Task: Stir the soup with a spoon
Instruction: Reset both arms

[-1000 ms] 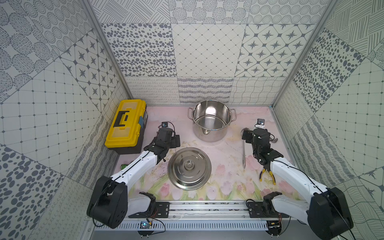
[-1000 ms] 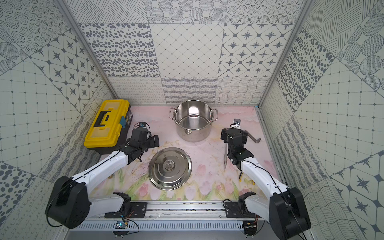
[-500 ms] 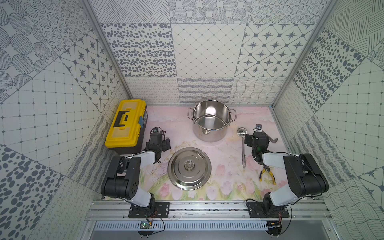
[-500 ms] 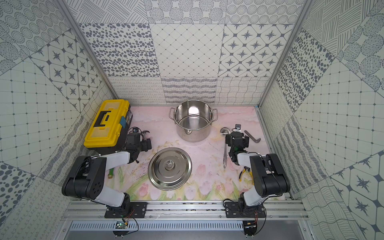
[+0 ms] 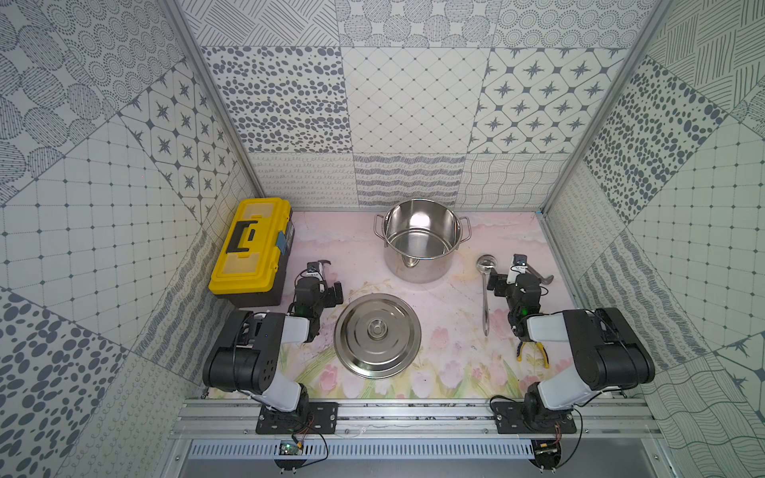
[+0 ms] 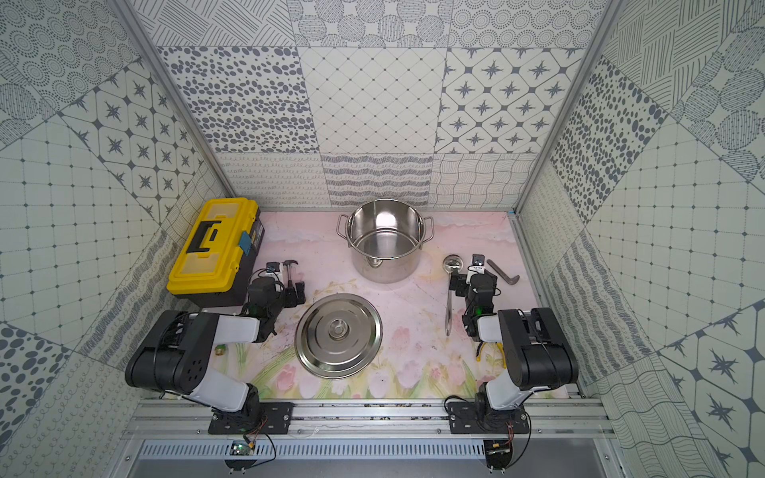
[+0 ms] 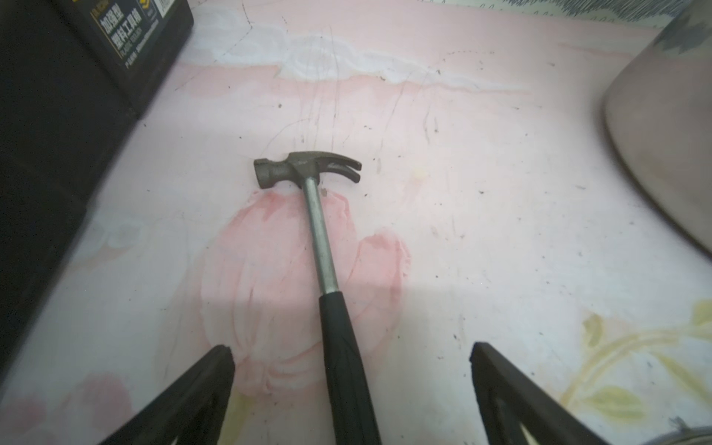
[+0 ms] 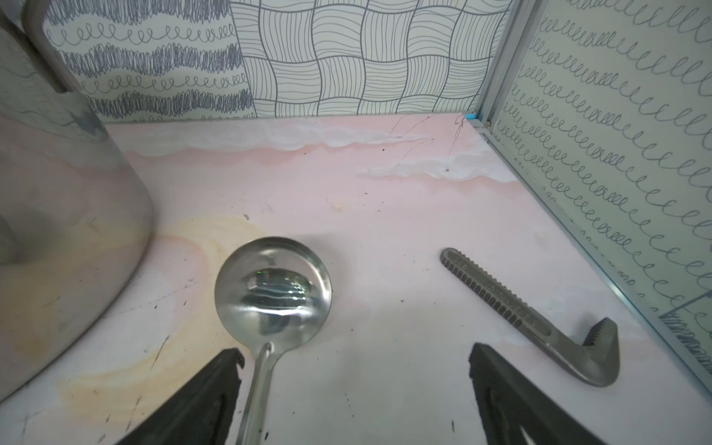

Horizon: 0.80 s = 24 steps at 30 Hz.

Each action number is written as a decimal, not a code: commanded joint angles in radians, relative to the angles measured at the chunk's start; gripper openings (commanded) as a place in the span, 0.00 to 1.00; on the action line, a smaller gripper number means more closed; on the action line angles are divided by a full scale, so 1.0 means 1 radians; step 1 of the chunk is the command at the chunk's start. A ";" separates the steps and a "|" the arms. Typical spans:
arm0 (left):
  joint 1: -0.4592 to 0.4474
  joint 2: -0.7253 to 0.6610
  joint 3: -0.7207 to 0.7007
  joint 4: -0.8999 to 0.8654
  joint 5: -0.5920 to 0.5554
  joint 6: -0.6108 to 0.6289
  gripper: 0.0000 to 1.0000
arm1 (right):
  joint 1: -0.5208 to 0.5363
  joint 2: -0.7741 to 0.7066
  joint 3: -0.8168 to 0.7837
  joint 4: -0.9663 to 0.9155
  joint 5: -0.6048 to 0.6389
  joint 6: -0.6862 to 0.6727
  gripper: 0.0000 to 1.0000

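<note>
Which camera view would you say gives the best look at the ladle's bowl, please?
The right wrist view: the ladle fills the foreground, bowl up and sharp, though most of its handle is cut off. Both top views show the whole ladle but small, lying beside the pot. The left wrist view misses it.

- small claw hammer with black rubber grip — grip end runs off the left wrist picture
- long-handled steel ladle — handle cut off in the right wrist view
- yellow-handled pliers — partly hidden under white right arm
- big round steel stockpot: blurred, cropped in both wrist views
- tiny brass-coloured item: too small to tell
</note>
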 commanded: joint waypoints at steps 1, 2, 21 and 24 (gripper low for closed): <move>0.006 -0.002 0.003 0.110 0.050 0.031 0.99 | -0.002 -0.010 0.009 0.014 -0.029 0.012 0.97; 0.005 0.003 -0.003 0.128 0.050 0.035 0.99 | -0.003 -0.012 0.009 0.012 -0.031 0.012 0.97; 0.005 0.002 0.000 0.115 0.051 0.032 0.99 | -0.004 -0.011 0.012 0.009 -0.032 0.013 0.97; 0.008 0.002 0.000 0.116 0.052 0.032 0.99 | -0.004 -0.011 0.009 0.013 -0.031 0.012 0.97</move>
